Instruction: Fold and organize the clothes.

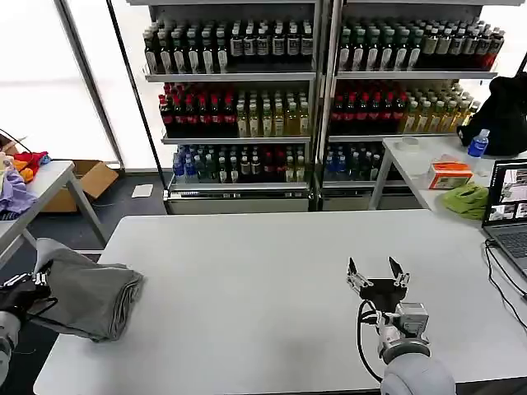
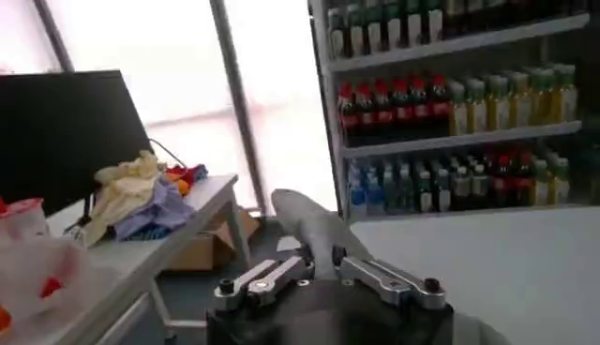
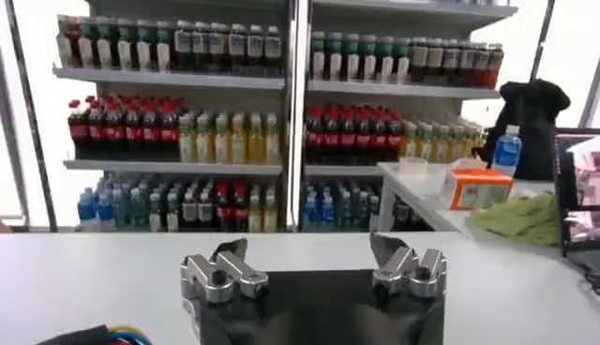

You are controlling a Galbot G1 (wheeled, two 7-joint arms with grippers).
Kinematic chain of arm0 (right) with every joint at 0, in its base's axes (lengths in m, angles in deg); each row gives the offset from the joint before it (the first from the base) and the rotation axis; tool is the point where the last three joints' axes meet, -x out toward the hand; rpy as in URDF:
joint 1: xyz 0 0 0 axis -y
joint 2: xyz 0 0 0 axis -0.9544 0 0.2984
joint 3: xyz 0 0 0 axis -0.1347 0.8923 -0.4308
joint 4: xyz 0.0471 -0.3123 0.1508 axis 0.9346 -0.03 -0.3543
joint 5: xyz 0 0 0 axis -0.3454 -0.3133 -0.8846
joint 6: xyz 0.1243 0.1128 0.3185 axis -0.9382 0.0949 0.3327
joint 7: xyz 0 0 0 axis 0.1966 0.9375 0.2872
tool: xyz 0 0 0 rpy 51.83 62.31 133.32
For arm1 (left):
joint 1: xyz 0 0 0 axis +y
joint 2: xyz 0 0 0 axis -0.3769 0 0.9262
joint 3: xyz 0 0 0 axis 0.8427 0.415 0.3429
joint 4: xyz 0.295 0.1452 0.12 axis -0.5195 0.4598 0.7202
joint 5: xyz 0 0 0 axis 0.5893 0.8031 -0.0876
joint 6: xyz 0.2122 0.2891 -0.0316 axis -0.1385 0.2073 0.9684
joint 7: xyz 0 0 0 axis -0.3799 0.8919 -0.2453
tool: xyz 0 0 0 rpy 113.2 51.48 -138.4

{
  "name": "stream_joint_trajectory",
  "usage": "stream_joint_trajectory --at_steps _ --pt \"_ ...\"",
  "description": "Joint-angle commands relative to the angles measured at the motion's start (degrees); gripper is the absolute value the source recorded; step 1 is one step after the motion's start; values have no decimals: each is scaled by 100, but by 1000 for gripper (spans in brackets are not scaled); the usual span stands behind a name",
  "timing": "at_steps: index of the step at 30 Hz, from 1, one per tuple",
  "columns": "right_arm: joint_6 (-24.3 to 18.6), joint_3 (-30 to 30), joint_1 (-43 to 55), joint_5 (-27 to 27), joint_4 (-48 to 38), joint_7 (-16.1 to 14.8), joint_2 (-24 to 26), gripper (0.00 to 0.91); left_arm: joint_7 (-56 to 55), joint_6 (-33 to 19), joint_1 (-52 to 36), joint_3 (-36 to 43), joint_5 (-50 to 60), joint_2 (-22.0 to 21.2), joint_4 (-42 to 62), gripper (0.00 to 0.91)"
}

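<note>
White table (image 1: 272,271) fronts stocked drink shelves (image 1: 317,90).

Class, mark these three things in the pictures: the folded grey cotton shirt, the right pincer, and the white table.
folded grey cotton shirt (image 1: 89,295): head view, middle of the folded fabric.
right pincer (image 1: 377,271): head view, midway between its fingertips.
white table (image 1: 247,280): head view, bare top.
</note>
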State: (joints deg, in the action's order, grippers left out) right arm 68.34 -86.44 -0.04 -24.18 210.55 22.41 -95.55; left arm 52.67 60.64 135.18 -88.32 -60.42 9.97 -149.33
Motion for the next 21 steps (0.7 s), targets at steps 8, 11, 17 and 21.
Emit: stream_joint_trajectory --at_steps 8,11,17,21 --pt "55 -106 -320 462 55 39 -337 907 -1101 329 -553 4370 951 -927 -1871 0" --pt "118 -43 -365 614 85 67 -492 907 -1117 330 -976 5031 1229 -1301 -1312 0" --pt "151 -41 -306 619 -41 34 -484 907 -1192 339 -1579 5470 1385 -1877 -364 0" --pt "154 33 -232 608 -170 0 -462 907 -1204 335 -1717 5377 1318 -1889 39 10"
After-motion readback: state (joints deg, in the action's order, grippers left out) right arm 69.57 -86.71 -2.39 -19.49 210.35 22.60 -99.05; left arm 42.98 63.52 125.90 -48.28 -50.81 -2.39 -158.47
